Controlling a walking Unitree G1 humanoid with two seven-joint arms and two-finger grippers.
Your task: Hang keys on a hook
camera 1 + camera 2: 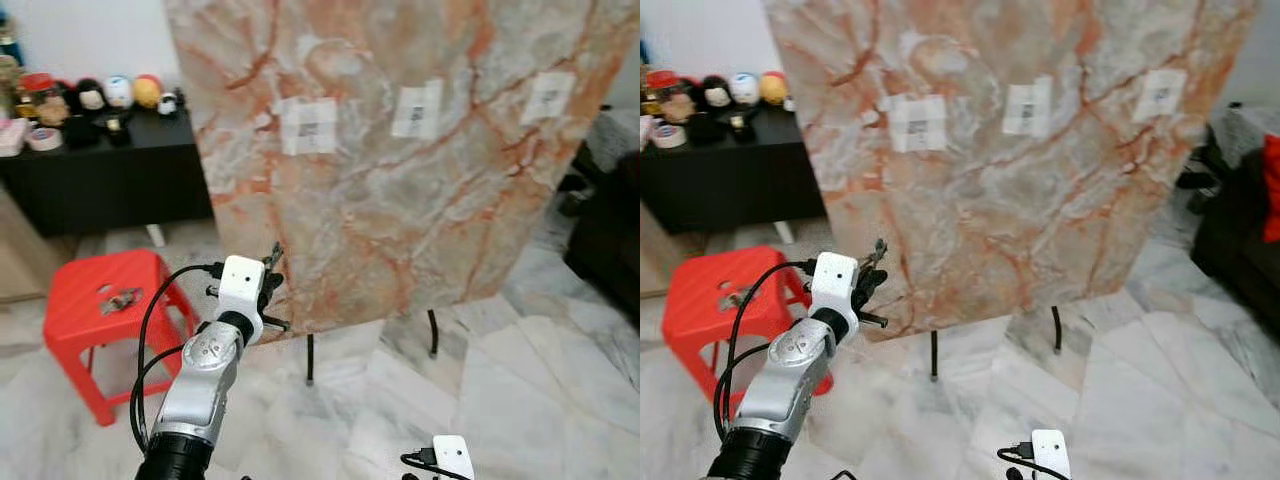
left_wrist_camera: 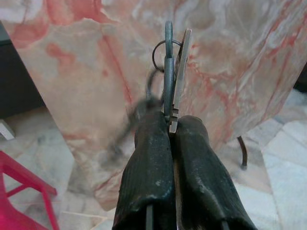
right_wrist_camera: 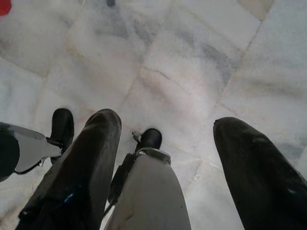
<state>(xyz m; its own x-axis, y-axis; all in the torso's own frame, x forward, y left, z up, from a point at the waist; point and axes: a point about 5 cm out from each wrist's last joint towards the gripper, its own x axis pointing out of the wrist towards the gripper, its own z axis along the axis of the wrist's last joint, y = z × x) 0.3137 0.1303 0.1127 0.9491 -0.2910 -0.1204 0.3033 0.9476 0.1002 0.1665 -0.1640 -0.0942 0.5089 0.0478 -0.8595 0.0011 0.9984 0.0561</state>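
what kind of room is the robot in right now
Probably a home living area: pale marble floor, a black cabinet topped with small figurines, and a red plastic stool beside a marble-patterned board.

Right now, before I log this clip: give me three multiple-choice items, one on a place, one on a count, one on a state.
1. Where is the red stool?
A. left of the marble panel
B. right of it
C. on the black cabinet

2. How many white labels are on the marble panel?
A. one
B. three
C. five

3. The left gripper is:
A. open, empty
B. shut on the keys
C. resting on the floor

Answers: 1 A, the stool stands on the robot's left. 2 B, three labels in a row. 3 B, the fingers pinch the keys.
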